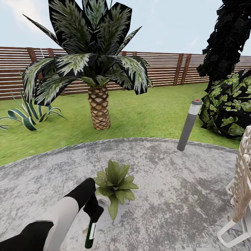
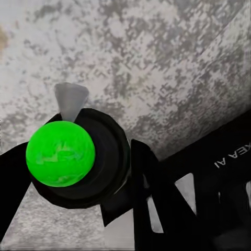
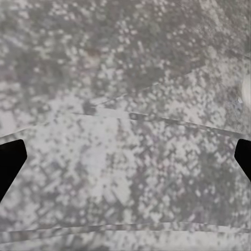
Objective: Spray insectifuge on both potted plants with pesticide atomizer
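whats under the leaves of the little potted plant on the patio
Beneath the potted plant, none of its pot shows; beside it is the left gripper holding the pesticide atomizer. The leaves cover the pot and any soil.

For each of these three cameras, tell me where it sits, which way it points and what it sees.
Head view: on the robot's head, facing forward and down over the stone patio, a potted plant, palm and fence; the left arm holds the pesticide atomizer.
Left wrist view: looks along the left end effector at the atomizer's green end over the patio.
Right wrist view: looks down at patio stone, dark fingertips at the edges.
Shared: the atomizer appears in the head and left wrist views.
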Controlling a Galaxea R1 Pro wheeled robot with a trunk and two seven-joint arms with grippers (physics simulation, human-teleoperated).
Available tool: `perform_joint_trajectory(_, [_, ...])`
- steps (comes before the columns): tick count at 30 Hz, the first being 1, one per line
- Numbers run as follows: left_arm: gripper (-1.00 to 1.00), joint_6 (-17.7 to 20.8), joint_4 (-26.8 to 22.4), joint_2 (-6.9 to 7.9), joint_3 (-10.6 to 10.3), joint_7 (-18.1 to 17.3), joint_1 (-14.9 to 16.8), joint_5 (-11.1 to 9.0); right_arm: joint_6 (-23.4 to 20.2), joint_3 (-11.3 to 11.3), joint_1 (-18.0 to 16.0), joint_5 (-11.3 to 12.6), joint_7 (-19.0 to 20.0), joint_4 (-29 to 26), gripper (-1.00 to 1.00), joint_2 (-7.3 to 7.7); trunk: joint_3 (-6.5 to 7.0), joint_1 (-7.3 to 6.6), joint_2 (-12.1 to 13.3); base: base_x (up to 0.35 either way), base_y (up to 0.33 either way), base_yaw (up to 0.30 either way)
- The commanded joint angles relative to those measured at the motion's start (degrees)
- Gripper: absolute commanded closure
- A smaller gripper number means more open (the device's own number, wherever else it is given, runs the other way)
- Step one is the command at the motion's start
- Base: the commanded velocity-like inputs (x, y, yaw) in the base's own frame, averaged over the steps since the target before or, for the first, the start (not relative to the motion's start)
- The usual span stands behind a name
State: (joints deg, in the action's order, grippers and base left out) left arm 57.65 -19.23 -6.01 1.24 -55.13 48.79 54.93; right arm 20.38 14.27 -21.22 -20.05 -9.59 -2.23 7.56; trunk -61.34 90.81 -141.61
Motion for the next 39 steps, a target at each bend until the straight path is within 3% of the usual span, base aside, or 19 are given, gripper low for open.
perform_joint_trajectory(1, [1.0, 0.2, 0.1, 0.27, 0.0, -0.7, -0.3, 0.5, 0.2, 0.4, 0.0, -0.6, -0.2, 0.1, -1.0, 0.0, -0.05, -0.01, 0.0, 0.0, 0.0, 0.0])
perform_joint_trajectory(4, [1.0, 0.0, 0.3, 3.09, -0.6, -0.7, -1.4, 1.2, 0.2, 0.4, 0.0, -0.6, -0.2, 0.1, -1.0, 0.0, -0.05, -0.01, 0.0, 0.0, 0.0, 0.0])
perform_joint_trajectory(6, [1.0, -0.1, 0.2, 3.8, -1.5, -0.7, -4.0, 1.6, 0.2, 0.4, 0.0, -0.6, -0.2, 0.1, -1.0, 0.0, -0.05, -0.01, 0.0, 0.0, 0.0, 0.0])
perform_joint_trajectory(8, [1.0, -0.1, 0.0, 2.62, -2.2, -0.7, -4.6, 1.6, 0.2, 0.4, 0.0, -0.6, -0.2, 0.1, -1.0, 0.0, -0.05, -0.01, 0.0, 0.0, 0.0, 0.0])
perform_joint_trajectory(10, [1.0, 0.0, -0.3, 0.22, -2.6, -0.7, -4.6, 1.7, 0.2, 0.4, 0.0, -0.6, -0.2, 0.0, -1.0, 0.0, -0.05, -0.01, 0.0, 0.0, 0.0, 0.0])
perform_joint_trajectory(13, [1.0, 0.0, -0.5, -1.17, -2.8, -0.6, -4.6, 1.8, 0.2, 0.4, 0.0, -0.6, -0.2, 0.1, -1.0, 0.0, -0.05, -0.01, 0.0, 0.0, 0.0, 0.0])
perform_joint_trajectory(23, [1.0, 0.0, -0.7, -0.05, -2.9, 1.4, -9.2, 1.9, 0.2, 0.4, 0.0, -0.6, -0.2, 0.2, -1.0, 0.0, -0.05, -0.01, 0.0, 0.0, 0.0, 0.0])
perform_joint_trajectory(31, [1.0, 0.3, -9.0, -1.3, -2.5, 2.5, -7.4, 1.2, 0.2, 0.4, 0.0, -0.6, -0.3, 0.1, -1.0, 0.0, -0.05, -0.01, 0.0, 0.0, 0.0, 0.0])
perform_joint_trajectory(34, [1.0, 0.3, -8.8, -0.86, -2.4, 2.5, -5.1, 1.1, 0.2, 0.4, 0.0, -0.6, -0.3, 0.1, -1.0, 0.0, -0.05, -0.01, 0.0, 0.0, 0.0, 0.0])
perform_joint_trajectory(37, [1.0, 0.1, -8.6, -0.51, -2.4, 2.5, -5.2, 1.3, 0.2, 0.4, 0.0, -0.6, -0.2, 0.1, -1.0, 0.0, -0.05, -0.01, 0.0, 0.0, 0.0, -0.002])
perform_joint_trajectory(39, [1.0, 0.0, -8.5, 0.84, -2.4, 2.5, -5.4, 1.4, 0.2, 0.4, 0.0, -0.6, -0.2, 0.1, -1.0, 0.0, -0.05, -0.01, 0.0, 0.0, 0.0, -0.123])
